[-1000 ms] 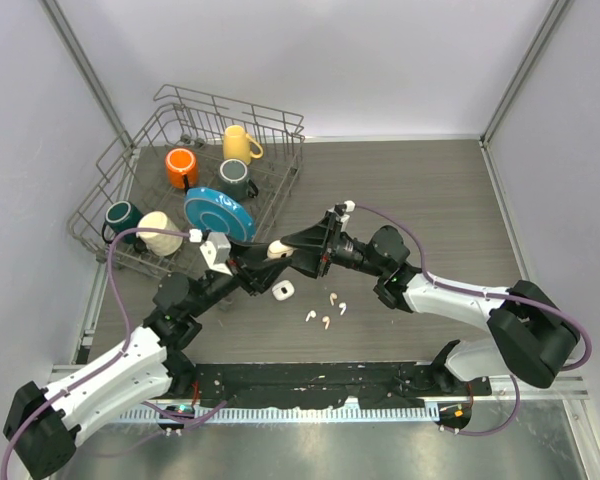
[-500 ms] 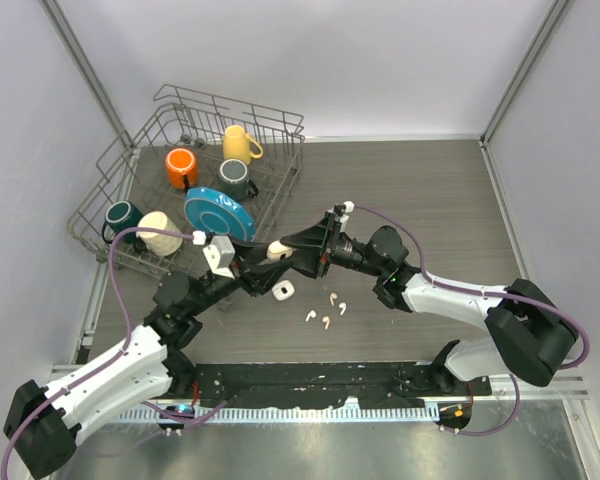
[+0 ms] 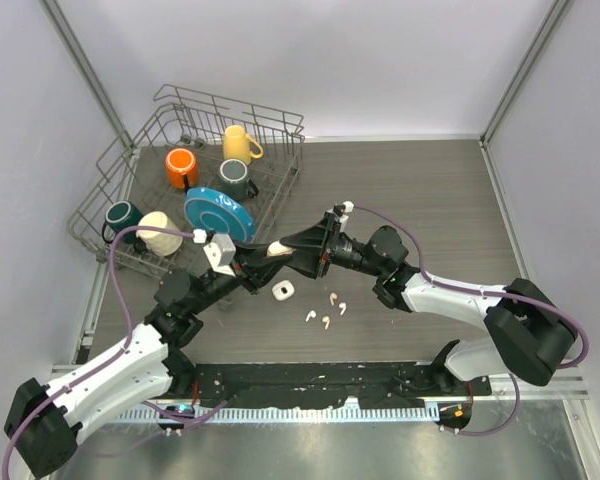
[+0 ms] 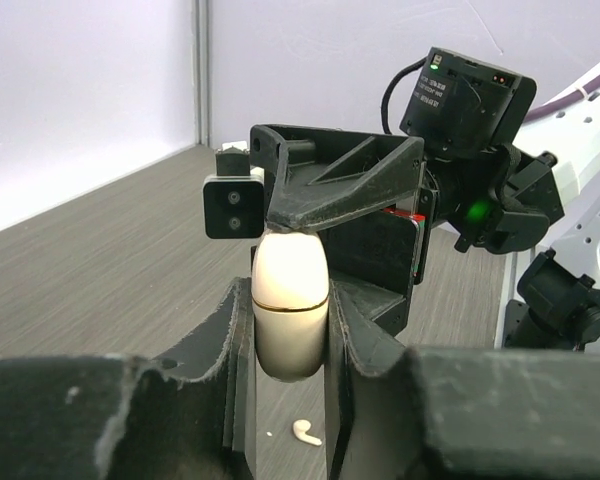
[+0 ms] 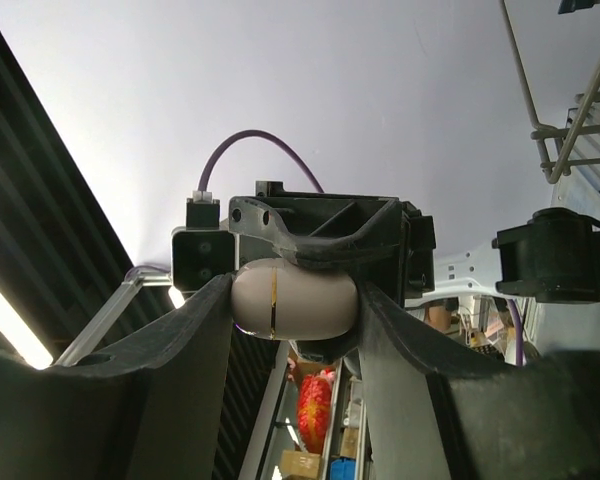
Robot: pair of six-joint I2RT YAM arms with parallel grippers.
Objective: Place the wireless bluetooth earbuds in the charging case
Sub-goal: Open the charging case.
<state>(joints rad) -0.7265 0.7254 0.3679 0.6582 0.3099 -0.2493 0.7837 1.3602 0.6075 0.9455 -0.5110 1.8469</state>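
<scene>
A dark wood-grain table (image 3: 420,190) carries a wire dish rack (image 3: 230,104) at its far left. Over the table's middle the two arms meet. The left gripper (image 4: 290,308) is clamped on the lower part of a white charging case (image 4: 291,285), and the right gripper (image 5: 295,300) pinches the same case from the opposite side. Near it, a second case (image 3: 281,290) rests on the table, seemingly open. Four earbuds (image 3: 325,322) lie loose just right of that second case, none of them in either case.

Top view high, looking down on table (image 3: 430,190); wrist views close, facing each other, sharing cream case (image 4: 291,300)
</scene>
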